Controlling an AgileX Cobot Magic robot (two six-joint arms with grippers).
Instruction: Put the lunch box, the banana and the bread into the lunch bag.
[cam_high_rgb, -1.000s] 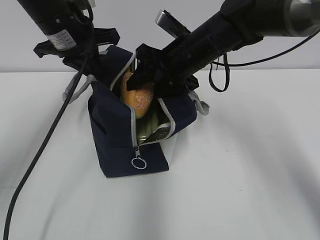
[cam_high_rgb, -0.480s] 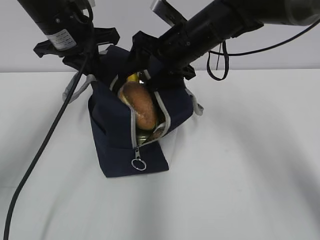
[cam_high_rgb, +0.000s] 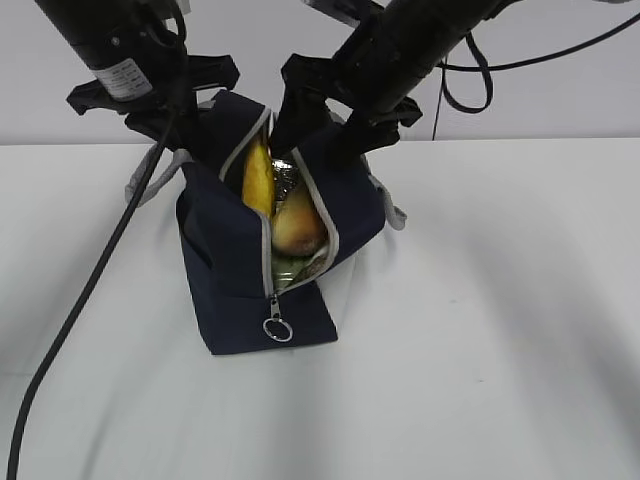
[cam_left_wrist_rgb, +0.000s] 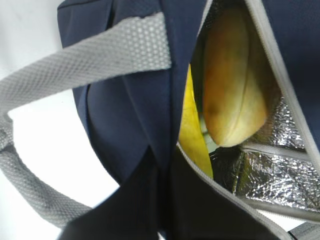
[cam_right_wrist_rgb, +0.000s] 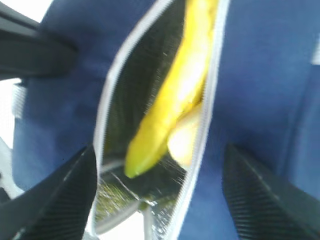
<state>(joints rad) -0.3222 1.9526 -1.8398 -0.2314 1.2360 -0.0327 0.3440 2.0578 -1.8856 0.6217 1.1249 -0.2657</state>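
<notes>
From here I see only a greenish sliver of the lunch box (cam_high_rgb: 292, 268) low in the bag (cam_high_rgb: 225, 250) opening, under the bread (cam_high_rgb: 300, 228), and most of the banana (cam_high_rgb: 258, 180) is sunk behind the bag's wall. My right wrist view is smeared with blur, so the banana (cam_right_wrist_rgb: 172, 95) and the foil below it have no sharp edges, and both finger (cam_right_wrist_rgb: 260, 192) tips run off the bottom edge. In the left wrist view the bag (cam_left_wrist_rgb: 125, 115) fills most of the picture, and I cannot make out that gripper's fingertips there.
</notes>
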